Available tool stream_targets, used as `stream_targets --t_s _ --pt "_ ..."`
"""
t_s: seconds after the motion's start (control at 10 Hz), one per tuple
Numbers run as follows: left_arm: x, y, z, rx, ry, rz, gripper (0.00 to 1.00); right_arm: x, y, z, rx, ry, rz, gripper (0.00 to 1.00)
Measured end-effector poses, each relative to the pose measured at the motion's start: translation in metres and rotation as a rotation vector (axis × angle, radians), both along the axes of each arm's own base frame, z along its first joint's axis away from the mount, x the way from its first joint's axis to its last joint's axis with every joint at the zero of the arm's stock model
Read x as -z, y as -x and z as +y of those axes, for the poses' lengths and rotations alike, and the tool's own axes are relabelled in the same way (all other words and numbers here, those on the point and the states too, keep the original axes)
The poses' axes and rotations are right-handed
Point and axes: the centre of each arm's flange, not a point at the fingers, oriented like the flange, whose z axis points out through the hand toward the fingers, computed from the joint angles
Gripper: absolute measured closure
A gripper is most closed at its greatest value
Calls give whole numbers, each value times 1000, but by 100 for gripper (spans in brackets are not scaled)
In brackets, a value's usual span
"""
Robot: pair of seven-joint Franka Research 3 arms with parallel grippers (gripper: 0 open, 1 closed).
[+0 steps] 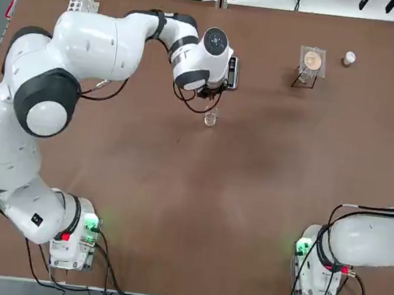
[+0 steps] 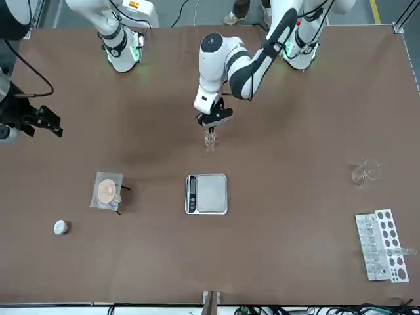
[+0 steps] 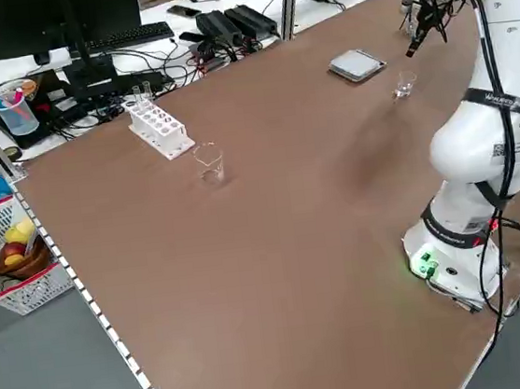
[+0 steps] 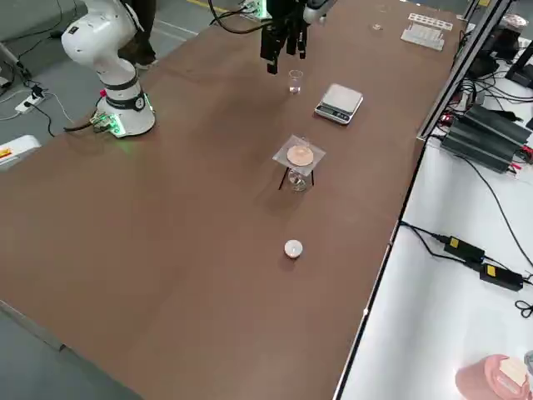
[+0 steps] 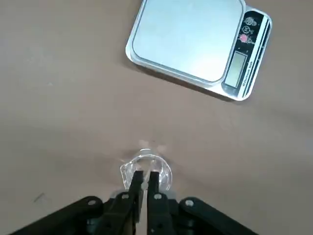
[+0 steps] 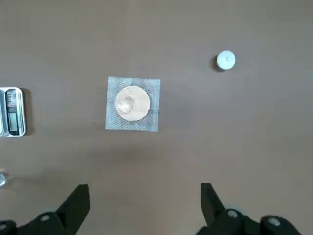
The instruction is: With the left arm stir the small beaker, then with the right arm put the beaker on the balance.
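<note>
The small beaker (image 1: 210,118) (image 2: 210,139), a tiny clear glass, stands on the brown table a little to the robot's side of the balance (image 2: 209,193) (image 5: 188,39), a silver scale with a bare plate. My left gripper (image 2: 211,125) (image 5: 144,180) hangs right over the beaker's mouth (image 5: 145,169) with its fingers shut; I cannot tell whether a thin rod is between them. My right gripper (image 6: 145,205) (image 2: 36,121) is held high at the robot's right side of the table, open and with nothing in it, far from the beaker.
A small stand with a gauze square (image 1: 311,63) (image 6: 132,104) and a white cap (image 1: 349,58) sit at the far right. A wider glass vessel (image 2: 365,172) and a white test-tube rack (image 2: 380,244) stand at the far left.
</note>
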Motion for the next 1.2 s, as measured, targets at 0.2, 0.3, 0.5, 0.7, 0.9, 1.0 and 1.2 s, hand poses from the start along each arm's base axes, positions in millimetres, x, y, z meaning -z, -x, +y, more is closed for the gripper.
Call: stream_targets --t_s 0.2,0.3,0.5,0.7,0.9,1.0,1.2 --pt "5 4 -1 7 -14 8 93 0 0 0 0 0 1 0" --pt "7 6 -1 9 -29 11 93 0 0 0 0 0 2 0" --pt "8 12 -3 18 -49 15 93 0 0 0 -1 0 4 0" --pt "7 14 -5 20 -51 15 93 0 0 0 -1 0 3 0" --pt "5 13 -6 20 -47 12 93 0 0 0 -2 0 3 0" --pt "3 11 -6 14 -42 9 93 0 0 0 -2 0 2 0" --pt "-1 8 -7 -21 -30 5 93 0 0 1 -3 0 2 0"
